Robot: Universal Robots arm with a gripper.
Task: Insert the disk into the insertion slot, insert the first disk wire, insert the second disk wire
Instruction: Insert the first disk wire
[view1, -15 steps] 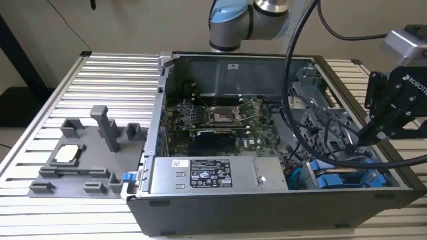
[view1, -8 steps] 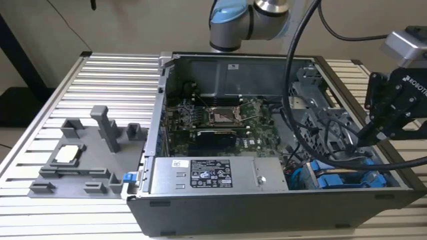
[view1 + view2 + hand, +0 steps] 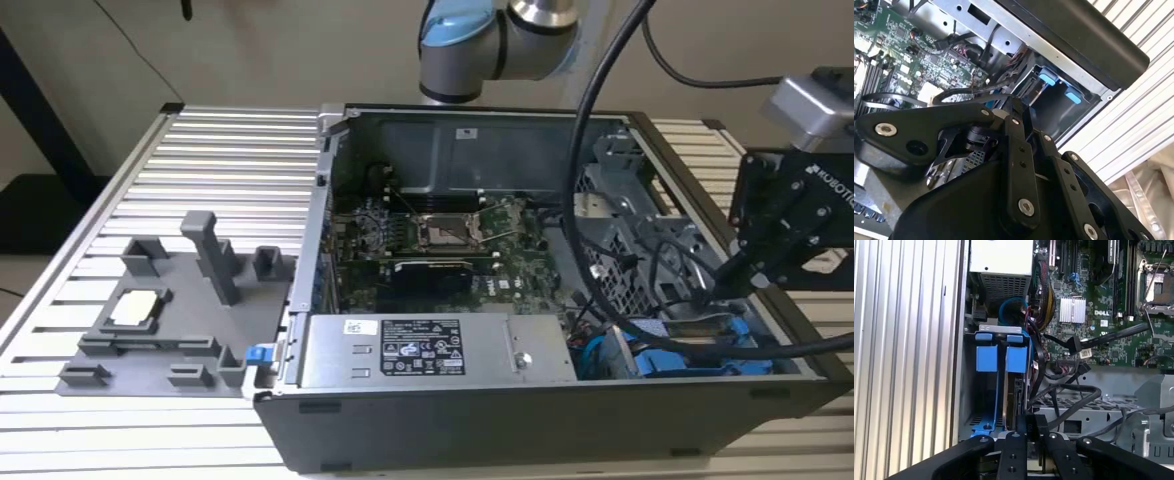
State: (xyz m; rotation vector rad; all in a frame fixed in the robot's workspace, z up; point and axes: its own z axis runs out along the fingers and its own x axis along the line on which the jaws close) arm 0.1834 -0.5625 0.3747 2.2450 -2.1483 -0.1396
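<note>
While the disk [image 3: 1014, 400] sits in a corner of the computer case [image 3: 534, 425], I see the gripper [image 3: 1033, 432] pressed together over it.

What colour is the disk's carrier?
Bright blue; the carrier shows best in the first wrist view.

Black cables [image 3: 1074, 387] loop across the drive bay [image 3: 999, 330] in the case's [image 3: 534, 425] front corner at the exterior view's right, where the disk [image 3: 1013, 395] fills a slot and the power supply [image 3: 434, 350] walls one side.
</note>
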